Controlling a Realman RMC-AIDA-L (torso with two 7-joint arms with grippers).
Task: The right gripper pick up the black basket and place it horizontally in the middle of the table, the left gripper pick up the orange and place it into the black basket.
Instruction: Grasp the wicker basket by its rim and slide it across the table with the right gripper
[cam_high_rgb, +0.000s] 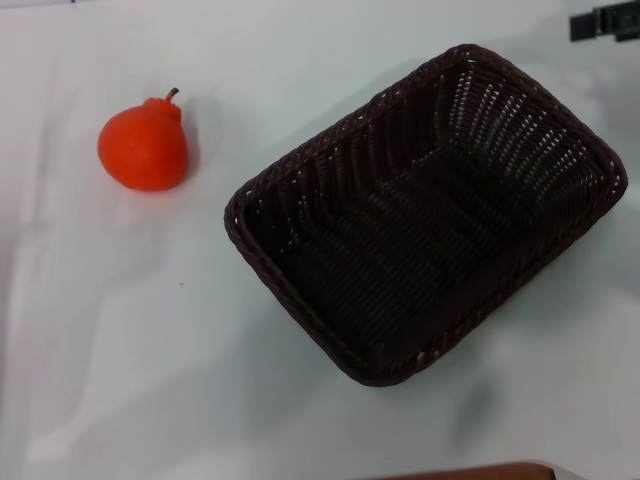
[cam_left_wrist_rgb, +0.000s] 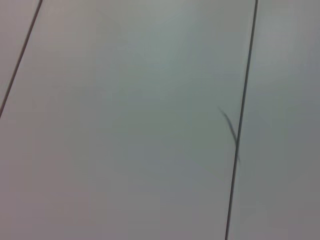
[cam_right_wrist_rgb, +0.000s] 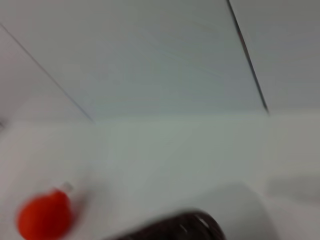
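Observation:
The black basket (cam_high_rgb: 430, 210) stands on the table (cam_high_rgb: 130, 340), right of centre, empty and turned at a slant. The orange (cam_high_rgb: 143, 147) sits upright on the table at the far left, well apart from the basket. A black part of my right gripper (cam_high_rgb: 604, 22) shows at the far right corner, above and beyond the basket, not touching it. The right wrist view shows the orange (cam_right_wrist_rgb: 44, 218) and a bit of the basket's rim (cam_right_wrist_rgb: 185, 227) from a distance. My left gripper is out of view; the left wrist view shows only a pale surface with dark seams.
A brown edge (cam_high_rgb: 480, 472) shows at the near side of the table. Bare table lies between the orange and the basket and in front of them.

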